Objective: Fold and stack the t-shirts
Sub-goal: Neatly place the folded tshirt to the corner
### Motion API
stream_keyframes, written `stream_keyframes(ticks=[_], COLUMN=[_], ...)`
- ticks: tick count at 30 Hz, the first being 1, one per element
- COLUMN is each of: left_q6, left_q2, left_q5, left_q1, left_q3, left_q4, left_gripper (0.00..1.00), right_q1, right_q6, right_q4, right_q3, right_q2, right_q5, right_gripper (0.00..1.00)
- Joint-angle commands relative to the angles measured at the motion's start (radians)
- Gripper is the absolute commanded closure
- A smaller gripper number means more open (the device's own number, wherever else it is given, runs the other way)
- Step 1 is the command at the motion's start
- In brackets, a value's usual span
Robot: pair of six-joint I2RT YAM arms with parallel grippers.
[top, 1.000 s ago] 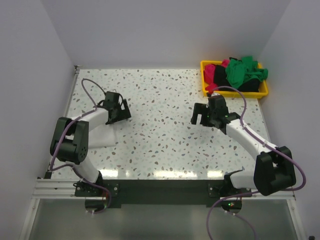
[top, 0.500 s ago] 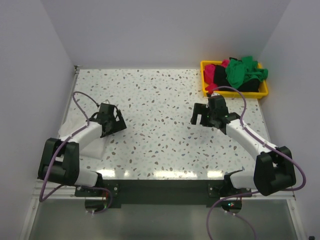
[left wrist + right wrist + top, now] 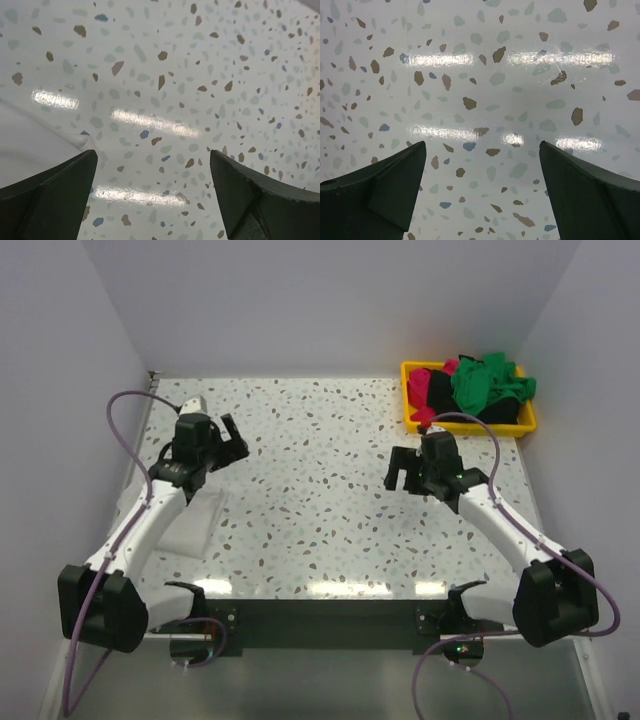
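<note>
The green shirt, pink shirt and black shirt lie heaped in the yellow bin, the white shirt lies flat on the table far left of the bin, and the left gripper beside that shirt and the right gripper near the bin both hang wide open and empty.

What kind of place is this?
Likely a robot lab booth, not a home: left arm and right arm bolted to a speckled table, plain walls close around, a yellow bin of crumpled t-shirts.
</note>
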Motion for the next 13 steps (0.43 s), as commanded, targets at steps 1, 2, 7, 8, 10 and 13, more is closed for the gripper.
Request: stream_keyframes(ticks=[1,2,7,8,10,13], left_q6=[0.026,0.023,0.037,0.037,0.042,0.037], left_q2=[-0.094,-0.128,-0.185,-0.188,-0.188,-0.189], left_q5=[-0.026,-0.031,0.003,0.006,0.001,-0.031], left_q1=[-0.005,-0.005,-0.006,-0.005,-0.005,-0.006], left_q3=[0.069,0.066,0.023,0.006,-0.011,-0.042], left_q4=[0.035,0.045,0.105,0.104,0.098,0.087], left_gripper=[0.00,0.00,0.00,0.00,0.00,0.00], right_q1=[-0.001,0.001,-0.001,-0.001,-0.001,-0.001], right_q6=[-0.005,0.001,0.031,0.030,0.013,0.011], right_q4=[-0.031,-0.034,-0.059,-0.067,-0.064,-0.065], right_q3=[0.058,0.064,0.102,0.106,0.107,0.106], right_q2=[-0.091,-0.105,-0.206,-0.218,-0.249,-0.277], right_q5=[0.024,0.057,0.163,0.183,0.180,0.179], right_gripper=[0.01,0.01,0.01,0.01,0.01,0.01])
